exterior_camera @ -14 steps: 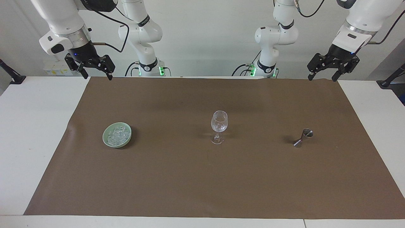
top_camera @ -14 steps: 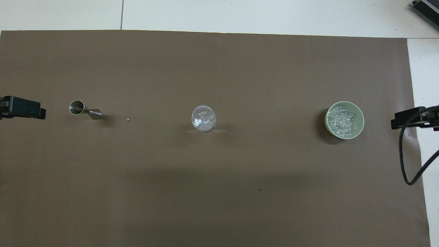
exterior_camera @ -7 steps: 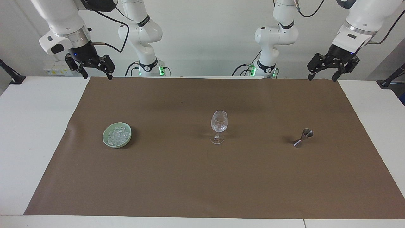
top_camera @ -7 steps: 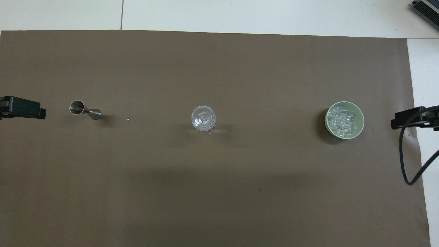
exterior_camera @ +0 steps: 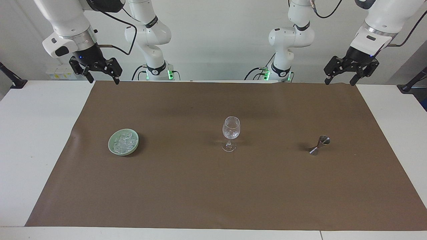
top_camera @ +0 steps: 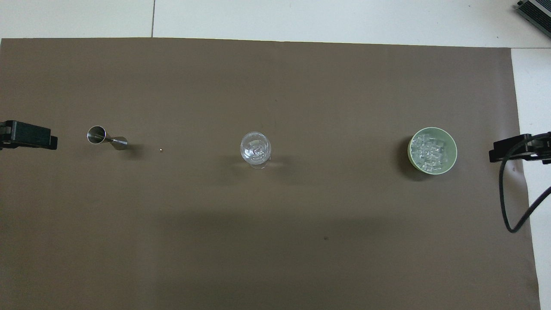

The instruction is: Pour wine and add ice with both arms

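While ice sits in bowl | right gripper wide, well apart

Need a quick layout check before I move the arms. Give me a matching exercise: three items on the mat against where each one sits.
Things:
1. ice
2. wine glass
3. metal jigger

Places:
A. middle of the brown mat
B. toward the left arm's end
C. in the green bowl, toward the right arm's end

Pairs: 1-C, 2-A, 3-B

No readable writing

No words, labels, brands or numbers can be made out on anything on the table or on the arms.
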Motion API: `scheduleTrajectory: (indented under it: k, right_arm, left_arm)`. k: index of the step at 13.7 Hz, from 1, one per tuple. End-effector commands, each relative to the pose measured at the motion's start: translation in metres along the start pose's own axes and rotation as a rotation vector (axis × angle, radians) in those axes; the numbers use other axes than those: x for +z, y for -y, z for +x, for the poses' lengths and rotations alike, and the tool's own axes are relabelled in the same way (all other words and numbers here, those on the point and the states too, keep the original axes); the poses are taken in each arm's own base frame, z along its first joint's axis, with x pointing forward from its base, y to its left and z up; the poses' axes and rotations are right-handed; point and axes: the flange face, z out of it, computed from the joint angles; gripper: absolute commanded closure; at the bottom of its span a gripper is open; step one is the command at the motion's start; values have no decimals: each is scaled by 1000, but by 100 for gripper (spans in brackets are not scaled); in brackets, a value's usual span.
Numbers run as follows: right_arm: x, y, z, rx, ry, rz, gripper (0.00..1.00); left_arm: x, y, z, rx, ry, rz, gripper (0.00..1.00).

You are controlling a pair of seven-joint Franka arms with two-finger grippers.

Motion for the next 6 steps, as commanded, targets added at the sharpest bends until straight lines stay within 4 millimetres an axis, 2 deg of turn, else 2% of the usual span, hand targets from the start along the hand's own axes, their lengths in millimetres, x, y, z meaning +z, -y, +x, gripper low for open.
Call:
scheduleTrajectory:
  k: [1, 6]
  right_arm:
    - [-1, 0, -7, -3, -6, -4, 0]
    - [0, 0, -8, -5, -5, -2, 0]
  left_arm:
    - [-1, 3, -8, -1, 6, 18, 0]
    - [-1, 3, -8, -1, 6, 18, 0]
